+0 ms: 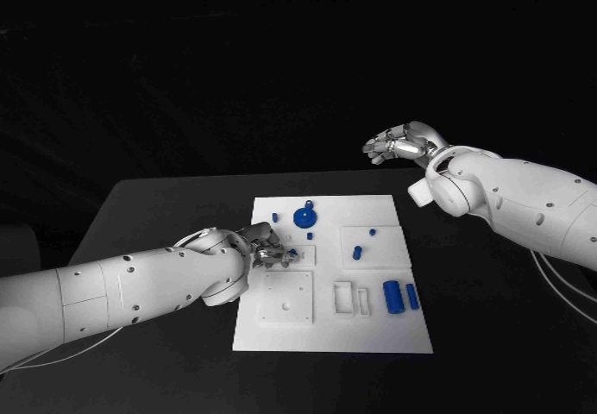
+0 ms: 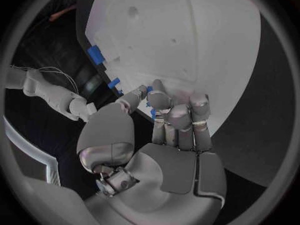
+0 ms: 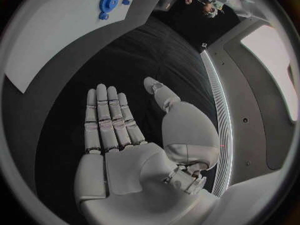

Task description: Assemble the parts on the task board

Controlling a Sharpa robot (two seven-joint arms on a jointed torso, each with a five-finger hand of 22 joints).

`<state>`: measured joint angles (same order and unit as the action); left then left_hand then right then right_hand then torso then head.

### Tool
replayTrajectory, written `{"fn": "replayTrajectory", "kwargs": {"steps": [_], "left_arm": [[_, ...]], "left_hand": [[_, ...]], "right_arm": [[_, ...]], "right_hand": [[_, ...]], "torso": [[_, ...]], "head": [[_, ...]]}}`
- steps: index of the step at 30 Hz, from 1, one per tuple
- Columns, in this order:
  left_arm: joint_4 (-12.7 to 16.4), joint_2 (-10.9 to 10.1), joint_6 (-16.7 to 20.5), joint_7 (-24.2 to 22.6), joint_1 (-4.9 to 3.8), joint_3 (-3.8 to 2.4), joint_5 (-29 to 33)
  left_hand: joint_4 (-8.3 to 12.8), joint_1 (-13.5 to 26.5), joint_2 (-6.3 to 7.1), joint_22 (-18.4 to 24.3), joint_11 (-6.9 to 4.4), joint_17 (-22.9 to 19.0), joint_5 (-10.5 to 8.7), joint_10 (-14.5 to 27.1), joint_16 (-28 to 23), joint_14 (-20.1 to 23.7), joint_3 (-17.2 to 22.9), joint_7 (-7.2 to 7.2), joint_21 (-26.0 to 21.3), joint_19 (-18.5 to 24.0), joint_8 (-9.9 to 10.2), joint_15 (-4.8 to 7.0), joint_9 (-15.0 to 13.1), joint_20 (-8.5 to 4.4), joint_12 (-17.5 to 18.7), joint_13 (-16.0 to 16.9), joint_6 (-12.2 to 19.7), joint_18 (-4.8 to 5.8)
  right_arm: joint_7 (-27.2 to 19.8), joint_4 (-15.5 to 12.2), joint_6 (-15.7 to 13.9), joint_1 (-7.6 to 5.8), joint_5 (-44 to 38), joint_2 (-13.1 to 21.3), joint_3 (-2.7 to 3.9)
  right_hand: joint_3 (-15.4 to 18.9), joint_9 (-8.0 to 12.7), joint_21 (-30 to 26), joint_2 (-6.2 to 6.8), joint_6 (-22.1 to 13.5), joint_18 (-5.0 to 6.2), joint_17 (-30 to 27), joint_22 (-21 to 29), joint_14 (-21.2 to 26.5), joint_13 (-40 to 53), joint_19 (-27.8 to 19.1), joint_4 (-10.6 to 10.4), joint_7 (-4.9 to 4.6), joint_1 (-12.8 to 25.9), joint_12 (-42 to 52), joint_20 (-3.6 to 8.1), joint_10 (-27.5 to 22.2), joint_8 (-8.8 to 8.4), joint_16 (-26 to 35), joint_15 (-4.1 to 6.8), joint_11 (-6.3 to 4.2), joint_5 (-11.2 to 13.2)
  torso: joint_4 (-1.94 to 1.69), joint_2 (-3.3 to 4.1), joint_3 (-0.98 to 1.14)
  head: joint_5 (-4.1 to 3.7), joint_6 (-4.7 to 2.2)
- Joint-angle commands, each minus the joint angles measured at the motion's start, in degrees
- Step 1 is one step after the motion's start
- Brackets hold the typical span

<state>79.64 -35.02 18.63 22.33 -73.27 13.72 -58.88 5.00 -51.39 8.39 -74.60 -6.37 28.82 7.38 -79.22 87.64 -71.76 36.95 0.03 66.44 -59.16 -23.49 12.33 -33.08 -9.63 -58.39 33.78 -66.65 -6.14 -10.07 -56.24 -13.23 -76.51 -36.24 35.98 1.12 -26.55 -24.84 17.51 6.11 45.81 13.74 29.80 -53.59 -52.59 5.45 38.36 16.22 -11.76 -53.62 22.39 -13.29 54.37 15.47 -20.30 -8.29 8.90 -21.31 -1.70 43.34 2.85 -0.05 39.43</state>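
The white task board lies in the middle of the table. My left hand sits at its left edge with the fingers curled in. A small blue part shows between the thumb and fingertips, and the left wrist view has the same blue part pinched there over the board. A blue round disc stands near the board's far end. Two blue cylinders lie side by side at the right. My right hand hangs beyond the far right corner, and in its wrist view the right hand is flat and holds nothing.
Small blue pieces lie on the board's right half. White raised blocks and slotted frames take up its near half. The blue disc and the board appear in the right wrist view. Black table surrounds the board.
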Motion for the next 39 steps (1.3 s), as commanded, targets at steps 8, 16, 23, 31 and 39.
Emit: {"fn": "replayTrajectory", "kwargs": {"steps": [8, 16, 23, 31, 39], "left_arm": [[0.35, -0.24, -1.04, -2.56, 0.02, -0.12, 3.45], [0.37, -0.57, -1.50, -3.79, 0.03, -0.22, 4.94], [0.19, -2.01, -5.75, -9.31, 0.02, -0.68, 12.33], [-2.16, -3.01, -12.54, -16.48, -0.05, -2.46, 21.81], [-3.21, -3.50, -16.38, -19.26, -0.09, -2.51, 25.49]], "left_hand": [[4.30, -2.25, -4.74, 0.09, 1.50, -0.02, 4.25, -0.87, -0.08, 0.16, 1.99, 1.54, -0.35, 0.69, 2.14, -1.34, -0.16, -5.43, 0.73, -1.20, 3.17, -0.11], [5.41, -1.96, -6.39, 0.09, 1.65, -0.03, 5.10, -0.93, -0.05, 0.21, 2.01, 1.70, -0.38, 0.75, 2.51, -1.49, -0.58, -5.38, 0.72, -1.57, 3.48, 0.04], [6.04, -1.13, -8.06, 0.17, 1.95, -0.05, 3.00, -1.15, -0.05, 0.21, 1.96, 1.99, -0.50, 0.77, 3.16, -1.77, -1.00, -5.40, 0.62, -1.97, 4.17, 0.13], [7.10, -0.84, -9.61, 0.24, 2.10, -0.15, 1.77, -0.81, -0.28, 0.50, 2.16, 2.16, -0.83, 1.27, 3.60, -1.92, -1.42, -5.29, 0.71, -2.33, 4.63, 0.31], [8.23, -0.31, -10.52, 0.19, 2.17, -0.18, 1.76, -0.28, -0.42, 0.91, 2.13, 2.23, -0.98, 1.70, 3.85, -1.99, -1.77, -5.18, 0.74, -2.55, 4.81, 0.49]], "right_arm": [[-0.15, 0.05, 0.84, 0.35, 0.22, 0.09, 0.03], [-0.09, -0.02, 0.95, 0.46, 0.22, 0.17, 0.03], [-0.11, -1.56, 1.25, 0.69, -0.72, 0.96, 0.02], [0.13, -5.10, 3.23, 0.97, -9.08, 2.55, -0.01], [0.20, -8.74, 4.94, 1.28, -17.17, 3.79, -0.06]], "right_hand": [[0.35, 0.06, -0.20, -0.08, -0.13, 0.48, -0.09, 0.07, 0.18, -0.12, -0.13, -0.03, -0.19, 0.43, -0.35, -0.29, 0.27, 0.25, 0.38, -0.14, 0.01, -0.38], [0.38, 0.08, -0.21, -0.09, -0.14, 0.48, -0.10, 0.08, 0.19, -0.15, -0.14, -0.03, -0.19, 0.45, -0.35, -0.31, 0.27, 0.25, 0.39, -0.15, 0.01, -0.38], [0.34, 0.13, -0.23, -0.18, -0.12, 0.57, -0.11, 0.07, 0.19, -0.26, -0.15, 0.12, -0.17, 0.16, -0.35, -0.31, 0.29, 0.30, 0.39, -0.13, -0.02, -0.41], [-0.20, 0.18, -0.12, -0.46, 0.49, 0.83, -0.09, -0.02, -0.07, -0.53, 0.11, 0.33, 0.10, -1.42, -0.15, -0.39, 0.71, 0.72, 0.22, -0.01, -0.23, -0.52], [-0.91, 0.22, 0.01, -0.78, 1.53, 1.11, -0.03, -0.13, -0.41, -0.84, 0.45, 0.38, 0.53, -3.18, 0.09, -0.58, 1.30, 1.34, 0.02, 0.12, -0.45, -0.43]], "torso": [[-0.03, -0.01, -0.03], [-0.01, 0.00, -0.03], [0.03, -0.01, -0.06], [-0.05, -0.08, -0.05], [-0.04, -0.05, -0.11]], "head": [[-0.03, -0.05], [-0.06, -0.14], [-0.19, -0.99], [-0.18, -1.99], [0.10, -2.72]]}}
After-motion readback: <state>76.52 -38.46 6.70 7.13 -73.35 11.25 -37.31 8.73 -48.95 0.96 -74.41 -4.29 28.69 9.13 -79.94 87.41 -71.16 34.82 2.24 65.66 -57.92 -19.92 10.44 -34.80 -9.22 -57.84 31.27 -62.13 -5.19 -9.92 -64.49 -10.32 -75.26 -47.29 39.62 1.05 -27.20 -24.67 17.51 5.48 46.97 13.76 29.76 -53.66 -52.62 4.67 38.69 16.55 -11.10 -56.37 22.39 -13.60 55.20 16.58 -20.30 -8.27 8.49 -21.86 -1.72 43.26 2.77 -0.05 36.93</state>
